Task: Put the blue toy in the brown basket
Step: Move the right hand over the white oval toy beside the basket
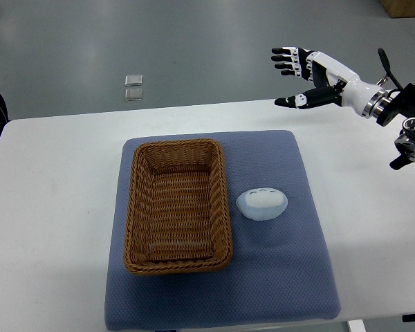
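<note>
White bench, carrying a blue-grey padded fabric mat. Brown rectangular woven wicker basket: on the mat's left half, empty. Pale blue oval soft toy: on the mat at the basket's 3 o'clock, just beside its rim. Right hand, white and black: at 1 o'clock, above the bench's far edge, fingers spread, holding nothing.

There is one brown basket, one blue toy and one blue mat. One white table holds them. One robot hand shows, and two small clear squares lie on the floor.
</note>
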Robot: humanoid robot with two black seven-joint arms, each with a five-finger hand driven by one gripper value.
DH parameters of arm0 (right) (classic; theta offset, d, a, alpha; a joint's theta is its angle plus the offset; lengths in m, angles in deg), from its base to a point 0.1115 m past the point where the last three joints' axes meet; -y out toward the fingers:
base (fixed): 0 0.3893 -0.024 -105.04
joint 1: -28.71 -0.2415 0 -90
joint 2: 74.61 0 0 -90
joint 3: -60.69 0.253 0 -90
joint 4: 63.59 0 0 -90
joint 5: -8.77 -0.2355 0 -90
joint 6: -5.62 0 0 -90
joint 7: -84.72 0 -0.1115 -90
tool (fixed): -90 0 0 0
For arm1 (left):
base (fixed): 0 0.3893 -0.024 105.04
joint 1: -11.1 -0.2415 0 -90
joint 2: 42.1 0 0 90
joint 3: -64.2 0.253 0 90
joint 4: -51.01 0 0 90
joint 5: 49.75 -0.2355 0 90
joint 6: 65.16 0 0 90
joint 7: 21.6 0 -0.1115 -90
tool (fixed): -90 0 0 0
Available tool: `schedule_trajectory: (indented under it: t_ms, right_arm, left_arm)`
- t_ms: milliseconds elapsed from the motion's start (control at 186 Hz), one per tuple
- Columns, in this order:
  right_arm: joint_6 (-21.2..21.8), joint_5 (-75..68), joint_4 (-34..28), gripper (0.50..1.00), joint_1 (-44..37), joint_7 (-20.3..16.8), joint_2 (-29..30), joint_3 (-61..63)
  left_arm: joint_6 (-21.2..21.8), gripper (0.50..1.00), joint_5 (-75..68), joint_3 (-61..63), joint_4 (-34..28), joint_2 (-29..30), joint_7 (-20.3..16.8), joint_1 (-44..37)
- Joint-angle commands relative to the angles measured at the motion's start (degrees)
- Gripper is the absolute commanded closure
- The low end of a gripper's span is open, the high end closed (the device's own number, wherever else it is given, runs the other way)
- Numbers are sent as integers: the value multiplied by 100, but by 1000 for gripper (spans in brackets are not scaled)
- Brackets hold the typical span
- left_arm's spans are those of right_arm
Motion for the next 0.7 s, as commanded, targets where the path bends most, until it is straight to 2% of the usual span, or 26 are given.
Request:
schedule_trajectory:
  t_ms: [0,291,566,695]
  right_arm:
    - [312,298,-182,599,-321,-2,-310,-357]
    - [874,1028,-1069,599,-1015,-2,-943,-1825]
    - [1595,1555,-1263,599,-1419,-46,-917,-2177]
    - [1666,1933,-1333,599,-1428,-72,-855,-2309]
  left_arm:
    - [0,500,0,0,0,0,0,0]
    - [0,500,0,9,0,0,0,0]
    - [0,500,0,9,0,0,0,0]
    - [0,500,0,9,0,0,0,0]
